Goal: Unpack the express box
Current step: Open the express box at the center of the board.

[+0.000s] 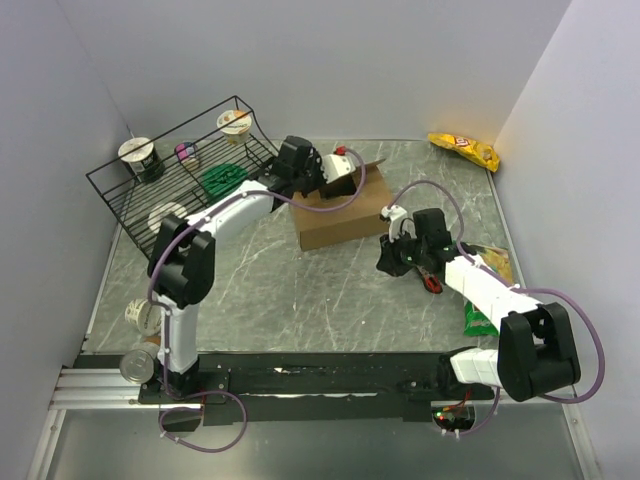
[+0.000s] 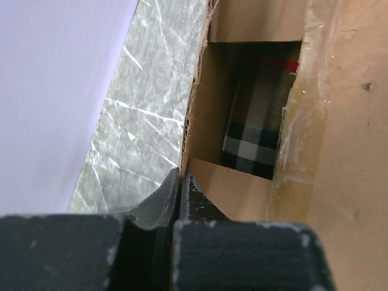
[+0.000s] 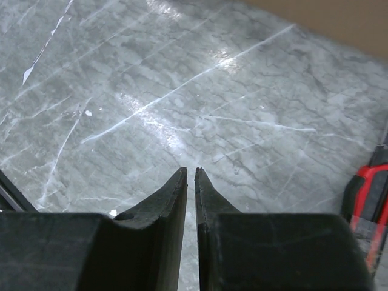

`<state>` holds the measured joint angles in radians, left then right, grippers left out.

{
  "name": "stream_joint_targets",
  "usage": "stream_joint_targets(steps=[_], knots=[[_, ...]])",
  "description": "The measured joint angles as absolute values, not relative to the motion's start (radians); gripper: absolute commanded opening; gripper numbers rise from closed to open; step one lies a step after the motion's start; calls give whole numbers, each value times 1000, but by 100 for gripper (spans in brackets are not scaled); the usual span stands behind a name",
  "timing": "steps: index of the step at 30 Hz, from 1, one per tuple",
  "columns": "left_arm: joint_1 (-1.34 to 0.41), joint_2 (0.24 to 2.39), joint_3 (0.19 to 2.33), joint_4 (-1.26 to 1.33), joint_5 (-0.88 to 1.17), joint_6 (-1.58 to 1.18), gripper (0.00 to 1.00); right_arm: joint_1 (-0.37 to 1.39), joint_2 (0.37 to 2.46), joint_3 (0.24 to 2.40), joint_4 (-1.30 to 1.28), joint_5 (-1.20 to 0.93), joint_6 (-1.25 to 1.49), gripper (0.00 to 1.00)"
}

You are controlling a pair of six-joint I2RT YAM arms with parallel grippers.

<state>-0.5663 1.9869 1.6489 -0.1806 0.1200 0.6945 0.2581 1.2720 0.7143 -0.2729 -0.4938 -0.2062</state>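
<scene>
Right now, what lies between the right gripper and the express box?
Only bare marble tabletop lies between the right gripper and the express box; the right wrist view shows it, and the top external view agrees.

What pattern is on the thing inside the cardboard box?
Black-and-white plaid item, clearest in the left wrist view.

The express box (image 1: pixel 345 215) is placed mid-table (image 1: pixel 300 290), with a wire rack (image 1: pixel 170 190) to its left at the back. Cloth (image 2: pixel 254 121) is seen inside the box. The left claw (image 2: pixel 182 176) is set at a flap's edge. The right claw (image 3: pixel 190 173) is held over the table right of the box, a tool (image 3: pixel 367 206) just beside it. A bag (image 1: pixel 463 149) is laid in the back right corner.
</scene>
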Motion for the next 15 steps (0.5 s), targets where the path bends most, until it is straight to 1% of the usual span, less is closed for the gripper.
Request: stream_joint_targets(steps=[2, 4, 7, 9, 10, 11, 13, 14, 15], knots=[[-559, 2015, 1698, -208, 129, 693, 1, 251, 1272, 726, -278, -494, -207, 18], [-543, 2065, 1798, -282, 166, 674, 1, 248, 1272, 763, -293, -504, -223, 18], [-504, 2154, 1996, -435, 266, 598, 1, 246, 1272, 861, -322, -533, -256, 24], [-471, 2186, 2078, -512, 356, 524, 1, 246, 1277, 969, -328, -559, -296, 36], [-458, 2187, 2086, -534, 391, 492, 1, 246, 1285, 1013, -324, -571, -316, 44], [-439, 2182, 2086, -563, 440, 447, 1, 246, 1301, 1086, -328, -598, -364, 56], [-413, 2153, 2045, -571, 505, 384, 1, 246, 1351, 1209, -365, -653, -443, 64], [-401, 2126, 2009, -576, 536, 356, 1, 246, 1392, 1296, -408, -688, -506, 74], [-393, 2100, 1973, -586, 560, 335, 1, 246, 1439, 1383, -455, -725, -567, 80]])
